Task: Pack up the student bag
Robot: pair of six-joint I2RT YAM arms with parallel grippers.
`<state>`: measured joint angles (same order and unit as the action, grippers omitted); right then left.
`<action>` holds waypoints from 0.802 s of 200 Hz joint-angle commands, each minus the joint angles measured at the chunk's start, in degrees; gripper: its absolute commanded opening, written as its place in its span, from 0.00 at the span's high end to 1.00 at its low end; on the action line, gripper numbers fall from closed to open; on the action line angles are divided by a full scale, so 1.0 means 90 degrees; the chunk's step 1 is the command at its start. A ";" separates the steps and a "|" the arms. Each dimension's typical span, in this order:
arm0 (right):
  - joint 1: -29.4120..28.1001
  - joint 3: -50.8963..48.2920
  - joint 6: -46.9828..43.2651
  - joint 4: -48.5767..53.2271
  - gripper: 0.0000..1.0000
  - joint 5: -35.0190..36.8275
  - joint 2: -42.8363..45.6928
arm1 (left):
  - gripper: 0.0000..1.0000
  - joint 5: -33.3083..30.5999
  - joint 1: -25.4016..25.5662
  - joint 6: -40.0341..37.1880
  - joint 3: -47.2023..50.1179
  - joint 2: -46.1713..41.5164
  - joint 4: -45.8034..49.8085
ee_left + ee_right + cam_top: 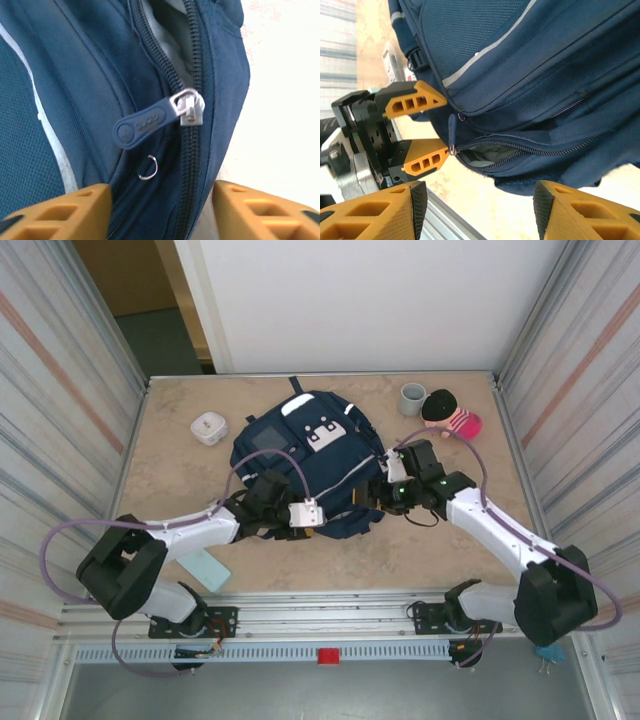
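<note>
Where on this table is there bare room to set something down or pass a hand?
Free: far-left corner behind the white case; near strip between student bag and table edge; right edge, on the plush toy's near side. Crowded: bag's near edge, where left pincer and right pincer sit close.

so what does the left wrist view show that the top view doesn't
Left wrist, up close: the zip pull, its metal slider, a small wire ring below it, and grey lining where the zip is parted. Top view instead: a grey cup, a plush toy, a white case and a teal card. Shared: the bag, with the open left gripper at its zip.
</note>
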<state>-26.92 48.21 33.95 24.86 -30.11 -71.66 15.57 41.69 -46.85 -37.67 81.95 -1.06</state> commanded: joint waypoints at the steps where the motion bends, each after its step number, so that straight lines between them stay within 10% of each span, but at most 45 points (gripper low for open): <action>1: -0.0131 0.0416 -0.0114 -0.0320 0.40 -0.0212 -0.0329 | 0.61 -0.0190 0.0185 -0.0172 0.0188 -0.0109 -0.0391; 36: -0.0192 0.0966 -0.0579 0.0044 0.40 -0.0418 -0.1048 | 1.00 -0.0404 0.0644 -0.0110 0.0681 -0.0523 -0.1244; 99: -0.0867 0.1964 -0.1385 0.0626 0.38 -0.0540 -0.2189 | 1.00 -0.1175 0.0905 0.0097 0.1312 -0.0707 -0.3162; 160: -0.1129 0.1446 -0.2137 -0.0051 0.36 -0.0279 -0.1775 | 1.00 0.0181 0.0401 0.1420 0.1395 -0.1087 -0.3416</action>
<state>-36.73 64.95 19.53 27.88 -34.30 -92.14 9.93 47.37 -41.54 -25.26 75.88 -26.09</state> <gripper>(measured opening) 0.625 0.053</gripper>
